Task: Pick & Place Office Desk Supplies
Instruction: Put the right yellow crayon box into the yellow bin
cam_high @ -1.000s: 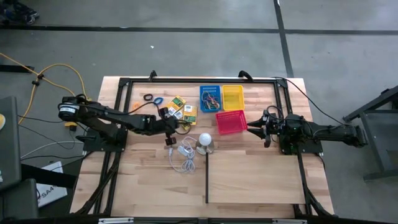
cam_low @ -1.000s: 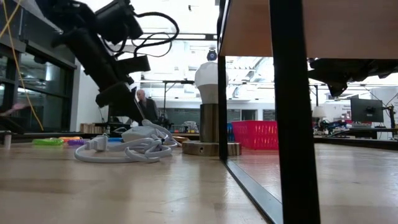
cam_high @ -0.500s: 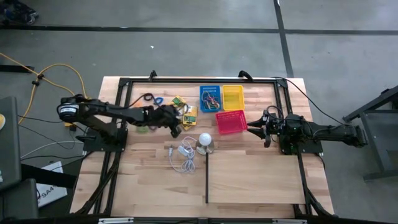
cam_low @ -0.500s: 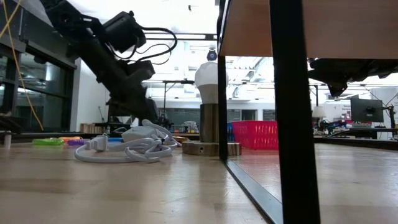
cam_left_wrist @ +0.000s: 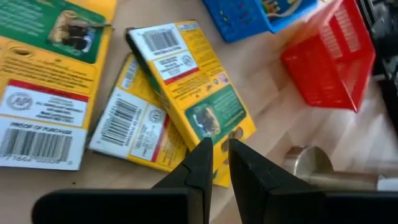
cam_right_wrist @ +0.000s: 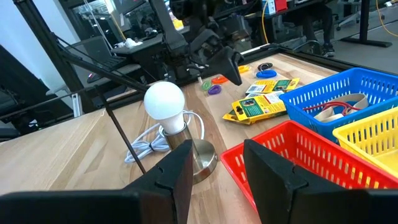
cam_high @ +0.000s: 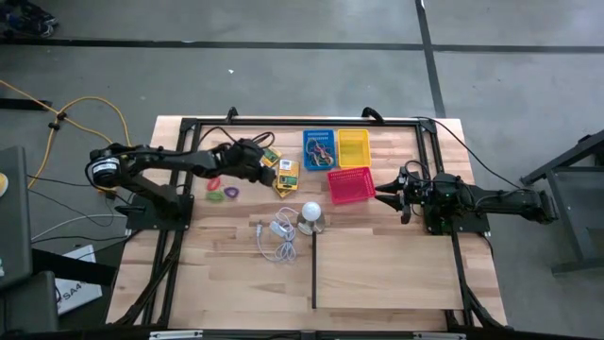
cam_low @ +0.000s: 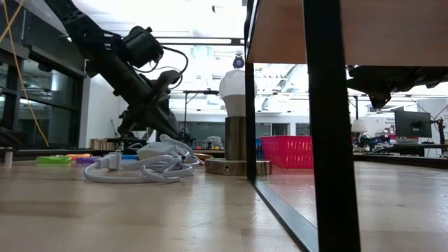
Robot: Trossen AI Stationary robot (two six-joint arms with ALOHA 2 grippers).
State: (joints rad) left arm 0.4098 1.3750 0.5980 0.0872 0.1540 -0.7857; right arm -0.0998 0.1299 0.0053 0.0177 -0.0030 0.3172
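Now swung from beside the cord (cam_high: 276,238) toward twelve o'clock over the packets (cam_high: 280,168), left fingers (cam_left_wrist: 198,167) nearly closed, empty, pickup pending.

Yellow-and-green packets (cam_high: 280,168) lie flat and overlapping at upper centre of the high view, left of the baskets. Green and purple rings (cam_high: 223,195) lie lower left of them, apart.

The yellow-and-green packets (cam_left_wrist: 186,99) beside the red basket (cam_left_wrist: 329,62) bear barcodes and fine print; one label reads "PROOF OF PURCHASE"; the rest is illegible.
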